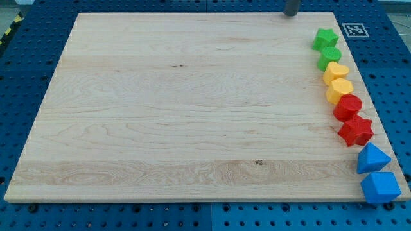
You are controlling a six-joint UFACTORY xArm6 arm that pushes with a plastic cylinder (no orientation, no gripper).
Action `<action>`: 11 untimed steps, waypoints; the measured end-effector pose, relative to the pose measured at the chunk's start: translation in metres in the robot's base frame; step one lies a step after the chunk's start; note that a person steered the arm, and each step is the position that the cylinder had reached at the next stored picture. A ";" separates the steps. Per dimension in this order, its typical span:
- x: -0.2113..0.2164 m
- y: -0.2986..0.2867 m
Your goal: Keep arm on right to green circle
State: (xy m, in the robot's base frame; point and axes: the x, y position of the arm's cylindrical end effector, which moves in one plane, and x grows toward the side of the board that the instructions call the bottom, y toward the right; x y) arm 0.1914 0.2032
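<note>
Item 1, the tool (pixel 291 13): a dark rod entering at the view's top edge, only its lower stub showing. It is a plain pusher with nothing to open or close, and it holds nothing. Its end sits at the far rim of the table (pixel 180 115), touching no block.

Item 2, green circle (pixel 329 58): the second block in a column along the view's right edge. From the tool it lies toward the view's bottom and somewhat less toward the view's right, near but apart. Its outline is rounded; the exact shape is hard to confirm.

Item 3, green star (pixel 325 38): touching the green circle on its upper side, and the closest block to the tool, lying between the tool and the circle's far side.

Items 4 to 9, further from the tool down the same column: yellow block (pixel 335 71), second yellow block (pixel 340 90), red block (pixel 347 106), red star (pixel 355 130), blue block (pixel 372 158), second blue block (pixel 380 187).

Judgement: the tool stands on the view's left of the circle. Reaching its right side likely means rounding the star at the table's top right corner, where space looks narrow.
</note>
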 end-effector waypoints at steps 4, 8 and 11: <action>0.051 0.142; 0.140 0.140; 0.111 0.117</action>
